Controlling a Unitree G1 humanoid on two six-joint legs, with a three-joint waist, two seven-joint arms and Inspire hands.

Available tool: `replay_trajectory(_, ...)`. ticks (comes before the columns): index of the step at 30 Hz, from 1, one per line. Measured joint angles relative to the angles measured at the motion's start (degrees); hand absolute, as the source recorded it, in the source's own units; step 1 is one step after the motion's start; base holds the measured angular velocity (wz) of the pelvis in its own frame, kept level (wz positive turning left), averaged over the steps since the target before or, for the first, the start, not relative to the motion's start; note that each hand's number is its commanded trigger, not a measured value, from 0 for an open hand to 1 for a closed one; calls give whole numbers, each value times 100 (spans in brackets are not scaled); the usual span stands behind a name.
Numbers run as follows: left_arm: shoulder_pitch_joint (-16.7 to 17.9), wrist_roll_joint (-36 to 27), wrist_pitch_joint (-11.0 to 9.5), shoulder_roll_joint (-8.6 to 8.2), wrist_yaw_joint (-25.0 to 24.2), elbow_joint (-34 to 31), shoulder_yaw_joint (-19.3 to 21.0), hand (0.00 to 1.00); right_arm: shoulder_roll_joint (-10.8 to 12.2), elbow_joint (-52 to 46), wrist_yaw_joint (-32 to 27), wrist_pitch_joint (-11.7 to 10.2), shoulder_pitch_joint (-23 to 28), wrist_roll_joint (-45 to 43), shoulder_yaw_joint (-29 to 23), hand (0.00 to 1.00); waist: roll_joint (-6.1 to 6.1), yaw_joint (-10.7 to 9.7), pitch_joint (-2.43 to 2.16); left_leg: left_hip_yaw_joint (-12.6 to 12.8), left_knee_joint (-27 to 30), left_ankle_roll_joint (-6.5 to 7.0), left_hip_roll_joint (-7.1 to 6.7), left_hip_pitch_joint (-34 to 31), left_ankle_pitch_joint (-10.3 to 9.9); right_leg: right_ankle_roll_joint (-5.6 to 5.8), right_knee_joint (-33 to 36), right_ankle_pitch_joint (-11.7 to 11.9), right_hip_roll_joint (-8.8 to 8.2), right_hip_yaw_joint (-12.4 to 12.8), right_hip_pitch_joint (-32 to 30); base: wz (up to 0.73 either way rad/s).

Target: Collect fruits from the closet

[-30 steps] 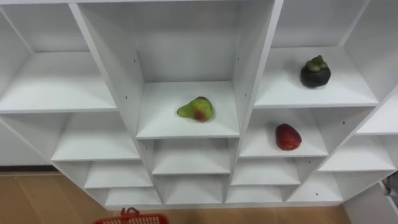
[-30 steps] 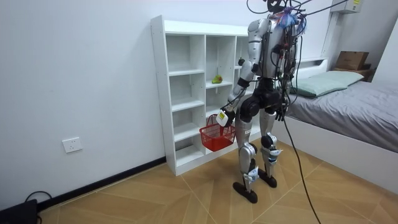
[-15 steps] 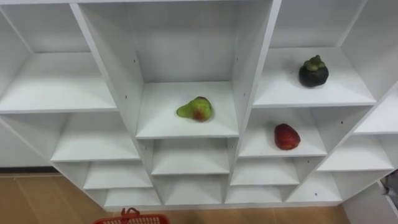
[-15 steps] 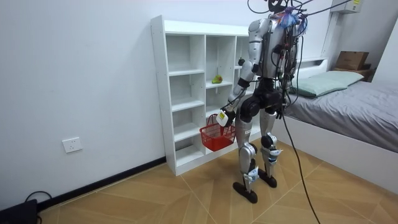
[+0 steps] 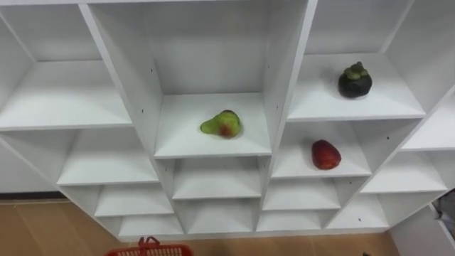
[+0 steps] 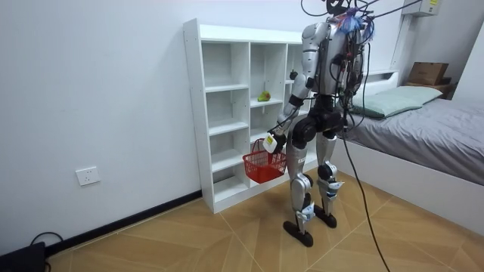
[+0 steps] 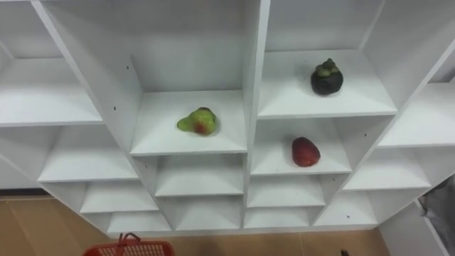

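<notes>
Three fruits lie in the white closet [image 5: 284, 107]. A green pear with a red blush [image 5: 222, 124] is on the middle shelf. A dark mangosteen [image 5: 354, 80] sits one compartment to the right and higher. Below it lies a red fruit [image 5: 325, 154]. I stand facing the closet. My left hand [image 6: 274, 142] hangs low at my side, shut on the handle of a red wire basket [image 6: 264, 165]. The basket's rim [image 5: 149, 249] shows at the bottom edge. My right hand [image 5: 446, 208] is a small dark tip at the bottom edge, right of centre, well away from the fruits.
The other closet compartments [image 5: 67, 92] hold nothing. Wooden floor [image 5: 43, 227] lies below the closet. In the room view a bed [image 6: 423, 128] stands close behind me on the room view's right, and a white wall [image 6: 98, 98] runs left of the closet.
The whole picture has slid a little to the left, so the camera moved. The fruits, the basket and my stance are unchanged.
</notes>
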Motion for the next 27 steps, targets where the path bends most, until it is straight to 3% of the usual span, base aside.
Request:
replay_trajectory(5,-17,0,-3,0,10,0,0,100,16,-1102,-147,-143,157,-117,197,0,-4,-4,-14,1,-4,0,0,13,0,0,-12,12,3,27,62,0)
replay_trajectory(14,54,5,37,3,-4,-458,2,100,11,-2590,-409,-143,373,-633,232,0,59,-35,-20,-2,-4,0,-2,-20,0,-1,-10,13,0,-10,52,0)
replay_trajectory(19,133,-87,36,5,-15,-610,-127,100,-16,-3707,-652,-143,543,-727,278,0,103,-12,-49,102,-7,1,2,-61,1,13,0,34,2,79,-34,-9)
replay_trajectory(21,190,-288,33,26,-17,-610,-130,100,-43,-4193,-831,-260,627,-724,353,0,95,-12,-53,112,-7,1,2,-40,1,8,0,40,4,97,-19,-5)
replay_trajectory(27,326,-384,-98,27,-11,-602,-188,100,-75,-4413,-1078,-297,681,-808,411,0,81,-8,-31,130,-9,1,12,-39,1,0,14,53,13,107,-39,-1)
